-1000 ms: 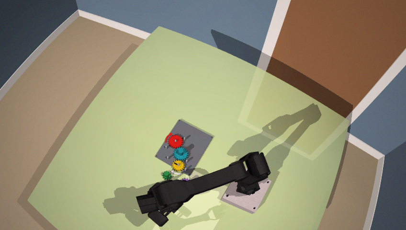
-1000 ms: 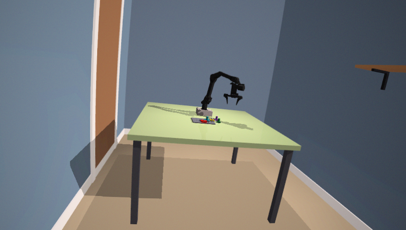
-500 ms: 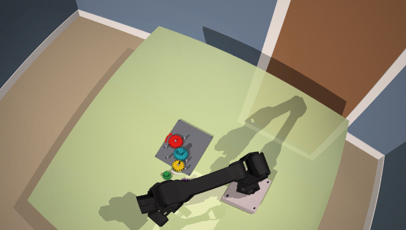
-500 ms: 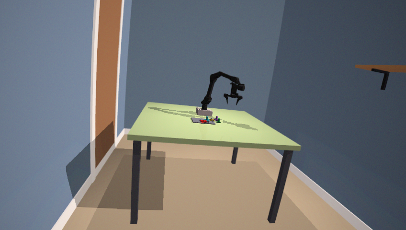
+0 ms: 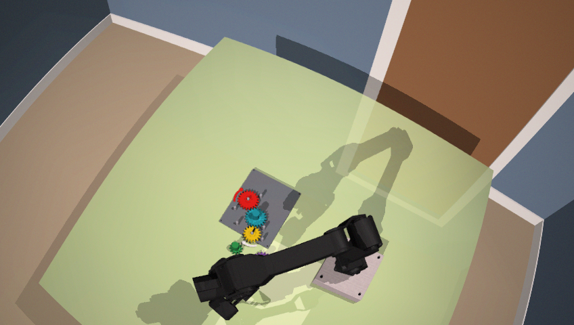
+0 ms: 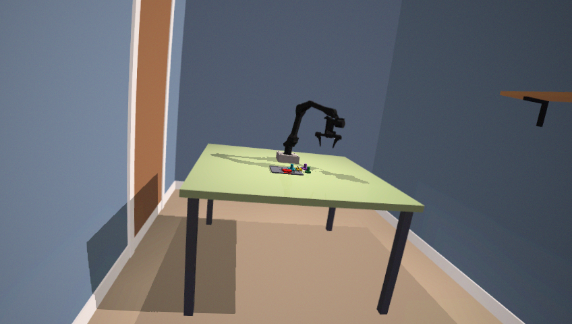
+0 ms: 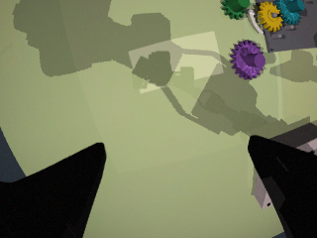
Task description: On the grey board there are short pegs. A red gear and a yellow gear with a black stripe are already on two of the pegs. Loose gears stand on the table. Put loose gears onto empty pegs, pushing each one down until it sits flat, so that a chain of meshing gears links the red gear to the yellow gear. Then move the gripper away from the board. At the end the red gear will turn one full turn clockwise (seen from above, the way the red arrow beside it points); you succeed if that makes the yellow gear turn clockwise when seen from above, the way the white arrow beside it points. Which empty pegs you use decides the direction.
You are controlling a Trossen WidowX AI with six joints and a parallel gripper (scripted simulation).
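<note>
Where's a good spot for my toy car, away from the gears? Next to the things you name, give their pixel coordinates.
Top view: the wide patch between the grey board (image 5: 279,203) (image 6: 276,170) (image 7: 302,41) and the table's (image 5: 141,181) (image 6: 241,186) (image 7: 163,154) left edge. It's crowded around the yellow gear (image 5: 248,234) (image 6: 298,169) (image 7: 266,18): teal, green and purple gears sit nearby.

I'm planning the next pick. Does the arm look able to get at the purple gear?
Probably yes: the fingers stand open, high above the table, and nothing visible blocks the purple gear.

A brown door (image 5: 475,60) (image 6: 151,100) — white-framed — and, beyond, a wall shelf (image 6: 558,96) — brown, black-bracketed.
</note>
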